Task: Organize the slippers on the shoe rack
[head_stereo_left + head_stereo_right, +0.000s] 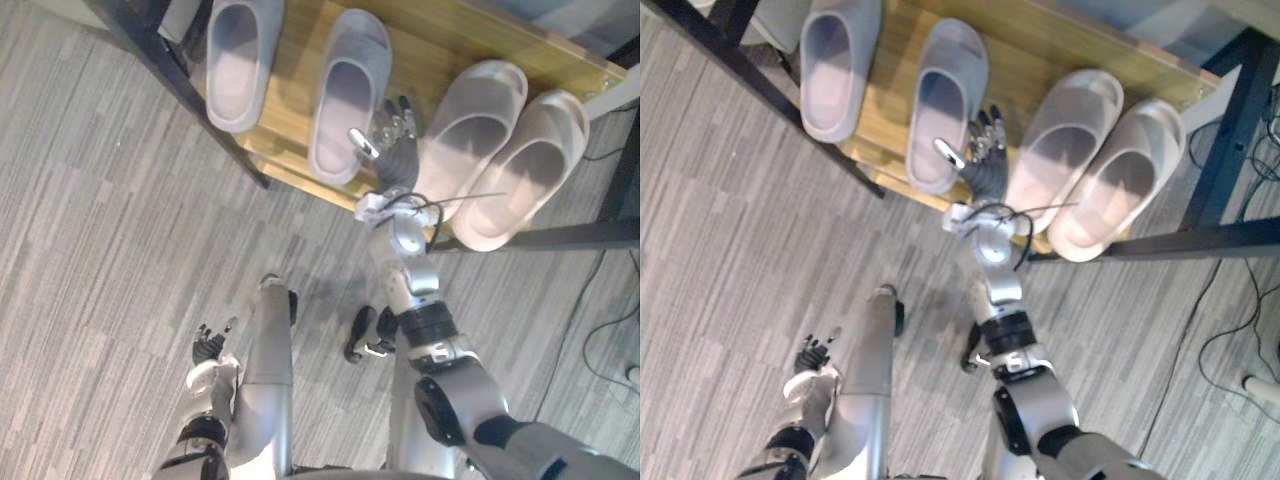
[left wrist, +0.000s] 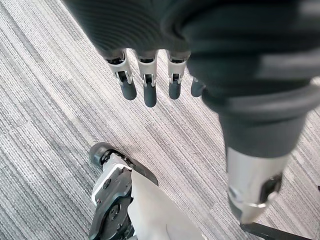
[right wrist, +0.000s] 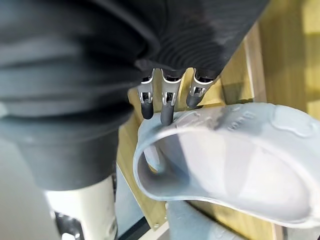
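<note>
- Two grey slippers [image 1: 240, 60] [image 1: 345, 95], left of the fingers [image 1: 400, 118] of the right hand [image 1: 397, 150].
- Two beige slippers [image 1: 475, 120] [image 1: 530, 165], right of them.
- One wooden shoe rack [image 1: 440, 40].

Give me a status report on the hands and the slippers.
Right hand open, fingers at the inner grey slipper rim, on the rack shelf. Left hand open, low over floor. Beige pair close beside right hand.

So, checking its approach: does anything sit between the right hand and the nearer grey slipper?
Nothing visible does: the right hand is right beside that grey slipper on the shoe rack, fingers at its rim.
</note>
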